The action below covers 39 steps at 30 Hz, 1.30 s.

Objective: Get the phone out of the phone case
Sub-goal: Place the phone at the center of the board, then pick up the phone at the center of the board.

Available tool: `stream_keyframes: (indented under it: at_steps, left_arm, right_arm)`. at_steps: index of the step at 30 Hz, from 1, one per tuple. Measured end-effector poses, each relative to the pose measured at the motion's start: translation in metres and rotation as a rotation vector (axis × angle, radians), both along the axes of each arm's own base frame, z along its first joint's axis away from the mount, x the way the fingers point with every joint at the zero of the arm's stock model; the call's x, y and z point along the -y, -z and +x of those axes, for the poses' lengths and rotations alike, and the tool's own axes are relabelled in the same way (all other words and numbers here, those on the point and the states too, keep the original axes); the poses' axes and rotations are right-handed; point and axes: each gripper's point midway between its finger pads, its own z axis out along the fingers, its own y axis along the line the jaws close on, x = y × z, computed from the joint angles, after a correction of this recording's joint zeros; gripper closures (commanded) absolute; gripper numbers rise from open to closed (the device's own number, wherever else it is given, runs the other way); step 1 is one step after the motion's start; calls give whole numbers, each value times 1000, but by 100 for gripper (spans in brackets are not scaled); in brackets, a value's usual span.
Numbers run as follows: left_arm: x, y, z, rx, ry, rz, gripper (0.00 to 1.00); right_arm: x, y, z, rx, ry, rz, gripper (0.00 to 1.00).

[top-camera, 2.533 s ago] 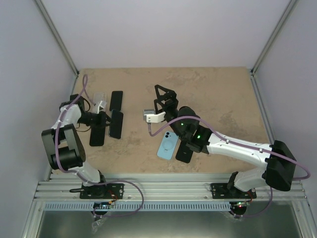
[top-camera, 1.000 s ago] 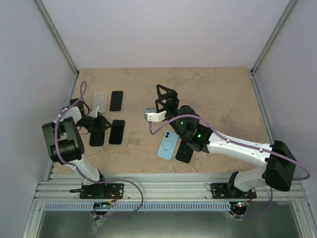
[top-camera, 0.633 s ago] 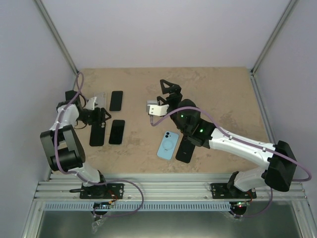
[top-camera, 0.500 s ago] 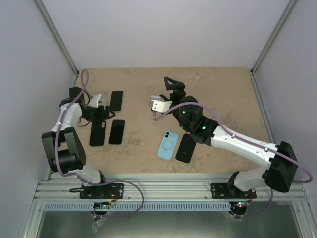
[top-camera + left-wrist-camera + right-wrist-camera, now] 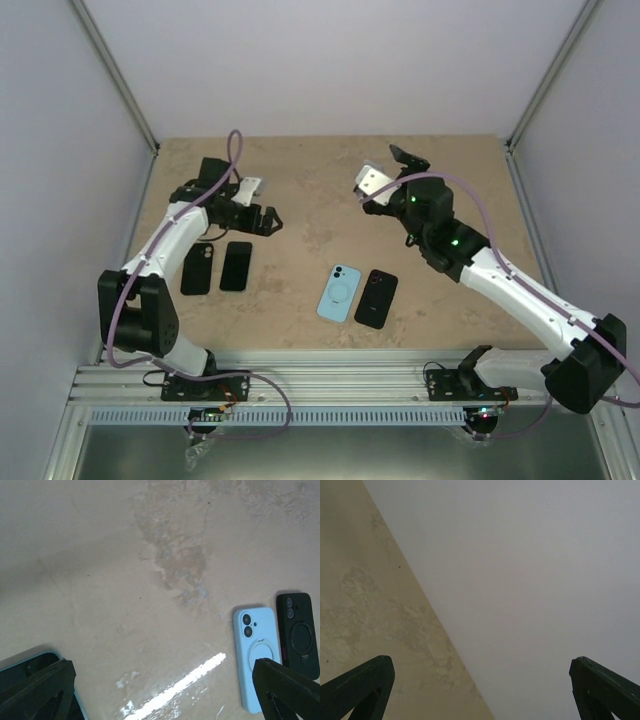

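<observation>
A light blue phone case (image 5: 340,292) lies back up at the front middle of the table, and dark lenses show in its camera opening (image 5: 248,630). A black phone or case (image 5: 377,298) with a ring on its back lies right beside it. My left gripper (image 5: 264,215) hovers open and empty over the table, left of and behind both; in the left wrist view they sit at the right, the blue case (image 5: 255,665) and the black one (image 5: 299,635). My right gripper (image 5: 405,156) is raised at the back, open and empty, and its view shows the wall.
A black case, back up (image 5: 197,268), and a black phone, screen up (image 5: 236,265), lie side by side at the left. The dark corner of a phone (image 5: 30,664) shows by my left finger (image 5: 37,690). Grey walls enclose the table.
My left gripper opened and swung away from the phones at the left, toward the back middle. My right arm drew back to the right, toward the wall.
</observation>
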Motion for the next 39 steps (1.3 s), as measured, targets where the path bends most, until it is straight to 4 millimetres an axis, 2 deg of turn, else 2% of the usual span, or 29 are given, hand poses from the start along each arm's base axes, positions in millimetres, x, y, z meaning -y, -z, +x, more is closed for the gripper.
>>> stream_keyframes:
  at_steps: [6,11,14,18,22,26,32,39]
  left_arm:
    - [49,-2,-7,18,18,54,1]
    - [102,2,-29,30,71,78,1]
    - [129,11,-46,18,107,89,1]
    - [158,36,-73,-32,153,109,1]
    - [167,63,-101,-80,180,160,1]
    - [176,75,-116,-96,201,183,1]
    - [186,90,-125,-95,210,223,1]
    - [185,113,-126,-113,189,298,1]
  right_arm:
    - [40,13,7,-93,72,115,2]
    - [68,27,12,-171,134,215,2]
    - [80,29,13,-197,160,272,2]
    - [95,28,14,-211,196,341,2]
    - [105,25,15,-212,218,387,2]
    - [111,23,16,-212,234,416,2]
    - [113,23,17,-215,244,434,2]
    - [113,23,17,-216,246,440,2]
